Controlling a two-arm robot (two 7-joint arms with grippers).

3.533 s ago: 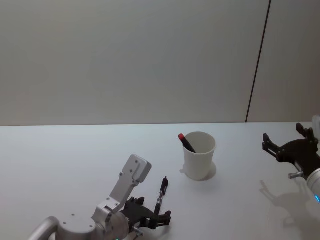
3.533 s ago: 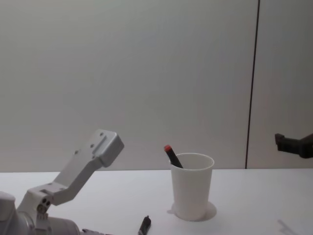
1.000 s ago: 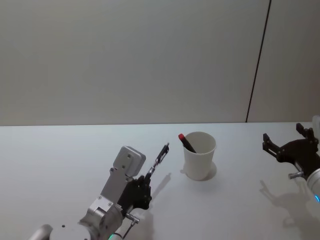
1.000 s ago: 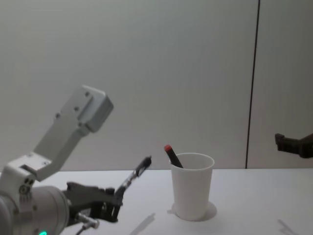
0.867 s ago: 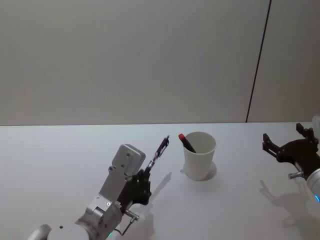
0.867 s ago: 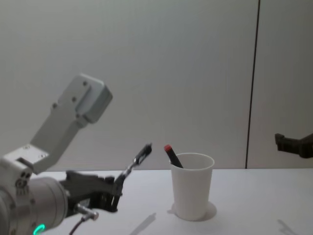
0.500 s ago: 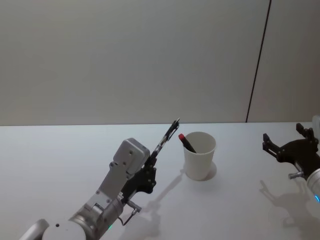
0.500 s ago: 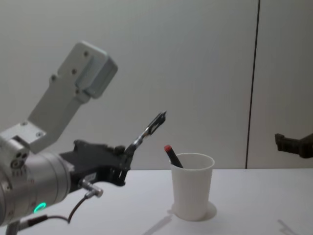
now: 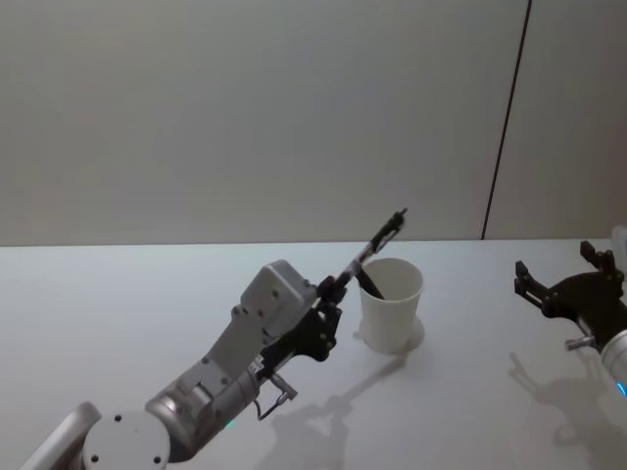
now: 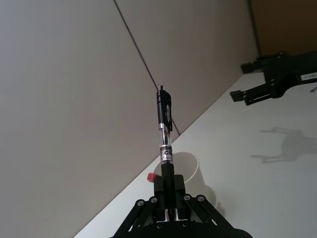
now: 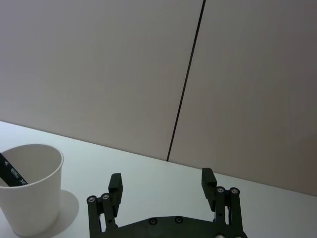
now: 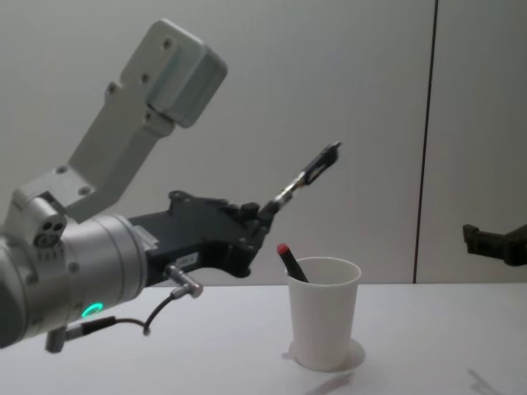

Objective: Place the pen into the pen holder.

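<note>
Aloft at left, clamped shut low on the barrel of the black-and-clear pen [image 12: 300, 177]: the left end effector [image 12: 259, 216]. Raised above the bench [image 9: 118, 294], slanted clip-end-up toward the pen holder [image 12: 323, 321], just left of its rim. Judged light, stiff and slick along the clear barrel, so best gripped on the dark lower section, as now, with modest squeeze. At centre, a white paper cup with a red-capped pen [image 12: 290, 262] leaning inside, probably light enough to tip if knocked. Far right, well apart, spread wide and empty: the right end effector [image 9: 556, 264]. Hidden between the fingers: the held pen's writing tip. Cut off at the chest view's edge: most of the right end effector.
</note>
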